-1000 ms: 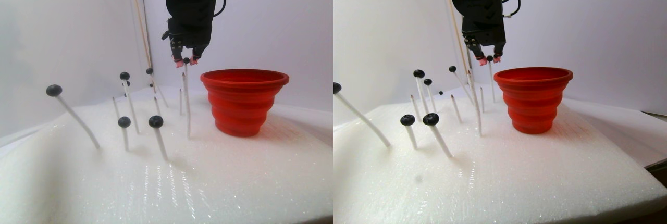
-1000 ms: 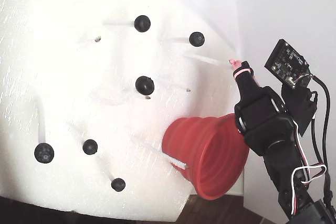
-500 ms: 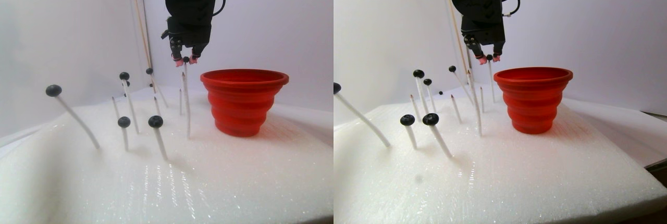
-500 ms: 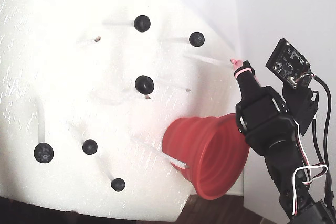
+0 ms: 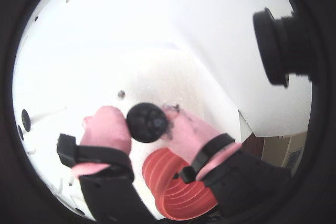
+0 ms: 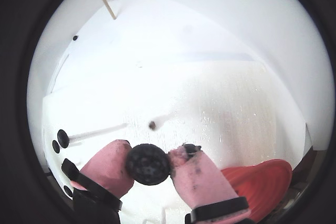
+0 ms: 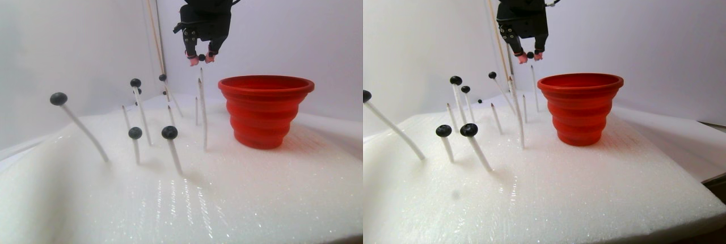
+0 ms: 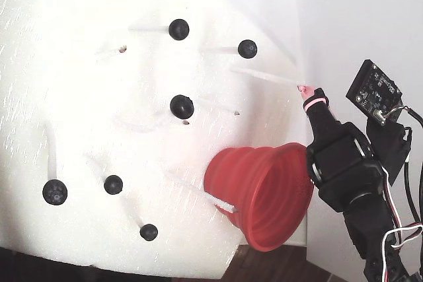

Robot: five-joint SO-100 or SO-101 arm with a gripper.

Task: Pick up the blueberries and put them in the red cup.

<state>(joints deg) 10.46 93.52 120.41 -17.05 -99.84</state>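
Note:
My gripper (image 7: 201, 58) is shut on one blueberry (image 7: 201, 57), held in the air left of and above the red cup (image 7: 265, 110). Both wrist views show the dark ball (image 5: 147, 123) (image 6: 147, 164) pinched between the pink fingertips (image 5: 107, 127) (image 6: 113, 163), with the cup (image 5: 178, 195) (image 6: 260, 182) below to the right. Several other blueberries (image 7: 58, 98) (image 7: 169, 132) (image 8: 182, 106) sit on white sticks in the foam. In the fixed view the gripper (image 8: 305, 90) hovers beyond the cup's rim (image 8: 264, 189), and the held berry is hidden there.
A white foam slab (image 7: 255, 187) carries everything. Bare pointed sticks (image 7: 202, 113) stand just under the gripper and near the cup. A thin wooden rod (image 7: 152, 22) leans at the back wall. The foam's front edge (image 8: 132, 265) meets a dark table.
The gripper has risen with the blueberry, pulling it off its stick. The stick's tip now stands bare below. Cup and other berries have not moved.

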